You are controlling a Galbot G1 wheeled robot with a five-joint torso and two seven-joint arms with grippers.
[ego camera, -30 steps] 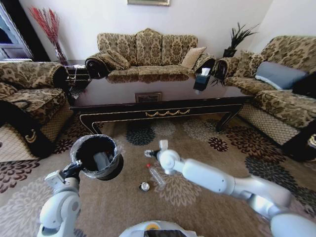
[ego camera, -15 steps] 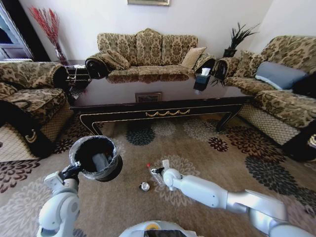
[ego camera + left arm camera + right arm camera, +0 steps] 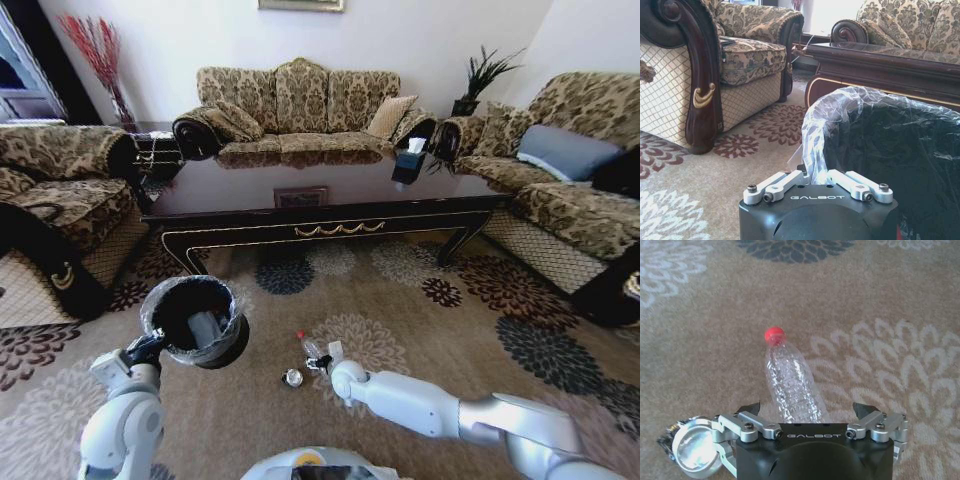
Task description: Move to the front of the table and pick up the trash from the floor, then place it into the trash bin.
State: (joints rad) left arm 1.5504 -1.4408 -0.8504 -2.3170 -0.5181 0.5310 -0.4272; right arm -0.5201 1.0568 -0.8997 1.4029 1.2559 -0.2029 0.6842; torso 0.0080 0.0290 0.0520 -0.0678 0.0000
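The clear plastic bottle [image 3: 309, 348] with a red cap lies on the flowered carpet floor [image 3: 430, 330] in front of the dark table [image 3: 330, 190]. A small silvery round piece [image 3: 292, 377] rests just beside it. My right gripper [image 3: 324, 361] is low over the bottle, open. In the right wrist view its fingertips [image 3: 749, 407] stand on either side of the bottle [image 3: 790, 382], with the silvery piece [image 3: 692, 450] off to one side. My left gripper [image 3: 816, 176] is shut on the bag-lined rim of the black trash bin [image 3: 880, 135], holding the bin [image 3: 195, 320] up off the floor at the left.
Patterned sofas ring the room: one behind the table [image 3: 300, 100], an armchair at the left [image 3: 60, 190] and a sofa at the right [image 3: 570, 170]. A tissue box [image 3: 408, 160] stands on the table. Open carpet lies around the bottle.
My right arm has come down and back from above the carpet until its gripper is at the bottle. The left arm and the bin have stayed put.
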